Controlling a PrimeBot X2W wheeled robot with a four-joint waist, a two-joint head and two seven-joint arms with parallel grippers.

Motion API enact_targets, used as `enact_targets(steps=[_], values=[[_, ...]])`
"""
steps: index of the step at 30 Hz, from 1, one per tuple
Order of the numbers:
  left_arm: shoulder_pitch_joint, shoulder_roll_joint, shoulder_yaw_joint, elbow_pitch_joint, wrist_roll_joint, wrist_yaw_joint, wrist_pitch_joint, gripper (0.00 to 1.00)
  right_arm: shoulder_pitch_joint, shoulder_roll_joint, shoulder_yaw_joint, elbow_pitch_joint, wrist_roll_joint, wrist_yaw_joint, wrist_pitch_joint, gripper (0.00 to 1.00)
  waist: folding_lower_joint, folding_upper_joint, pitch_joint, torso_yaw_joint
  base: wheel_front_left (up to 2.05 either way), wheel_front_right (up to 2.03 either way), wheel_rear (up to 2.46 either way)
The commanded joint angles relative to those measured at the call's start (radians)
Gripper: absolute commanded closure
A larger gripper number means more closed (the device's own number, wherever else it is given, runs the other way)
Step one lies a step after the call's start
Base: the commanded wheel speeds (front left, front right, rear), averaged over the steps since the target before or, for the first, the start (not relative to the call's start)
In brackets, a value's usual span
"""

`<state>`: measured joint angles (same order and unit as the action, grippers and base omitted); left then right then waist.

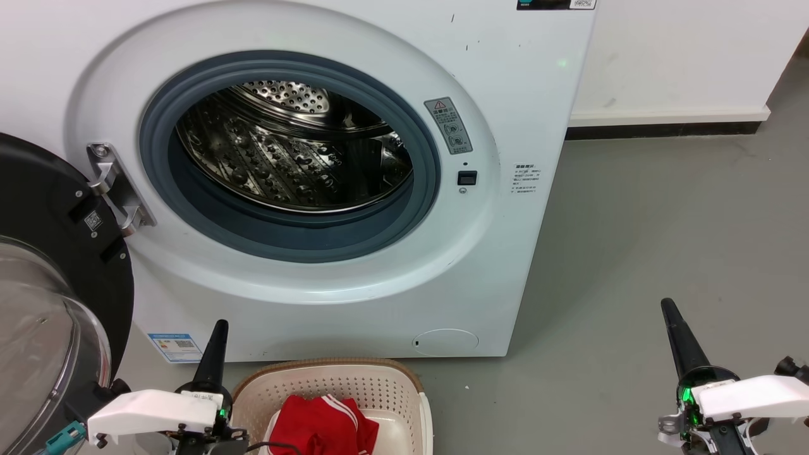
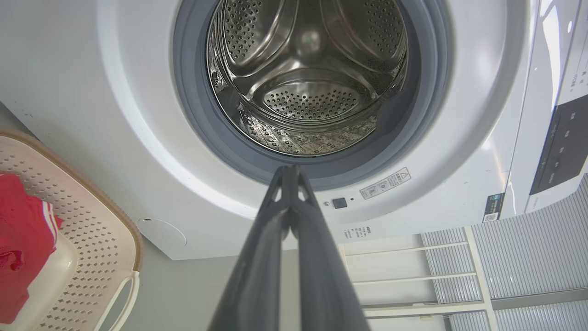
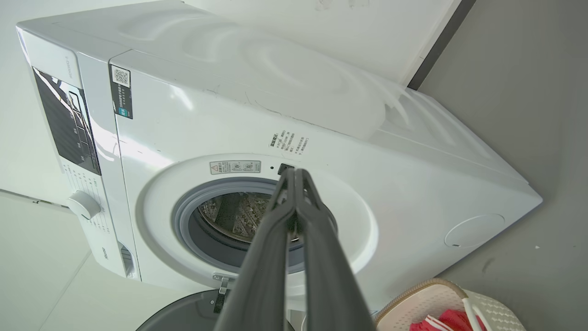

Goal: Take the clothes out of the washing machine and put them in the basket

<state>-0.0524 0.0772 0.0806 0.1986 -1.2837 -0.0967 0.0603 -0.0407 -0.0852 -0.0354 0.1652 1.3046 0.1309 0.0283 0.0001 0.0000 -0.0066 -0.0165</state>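
The white washing machine stands in front of me with its round door swung open at the left. Its steel drum holds nothing I can see. Red clothes with white stripes lie in the cream basket on the floor below the washer. My left gripper is shut, empty, just left of the basket. Far right, over the floor, my right gripper is shut and empty too. The left wrist view looks into the drum past the shut fingers.
Grey floor stretches to the right of the washer up to a white wall with a dark skirting. The open glass door stands close beside my left arm. A control panel shows on the washer's front.
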Motion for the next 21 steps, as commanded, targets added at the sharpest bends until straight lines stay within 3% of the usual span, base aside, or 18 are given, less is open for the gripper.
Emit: enact_targets(steps=[1,21], values=[[-0.026,-0.004,0.007,-0.002,-0.019,-0.004,0.006,1.0,-0.02,-0.004,-0.004,0.001,0.02,0.0,0.004,1.0,-0.0001,0.0,0.0,0.0,0.0,0.0,0.0],[-0.044,-0.016,0.021,0.025,-0.184,-0.021,0.032,1.0,-0.051,0.001,-0.021,0.043,0.194,0.0,0.03,1.0,-0.0001,0.0,0.005,0.008,0.0,0.0,0.0]])
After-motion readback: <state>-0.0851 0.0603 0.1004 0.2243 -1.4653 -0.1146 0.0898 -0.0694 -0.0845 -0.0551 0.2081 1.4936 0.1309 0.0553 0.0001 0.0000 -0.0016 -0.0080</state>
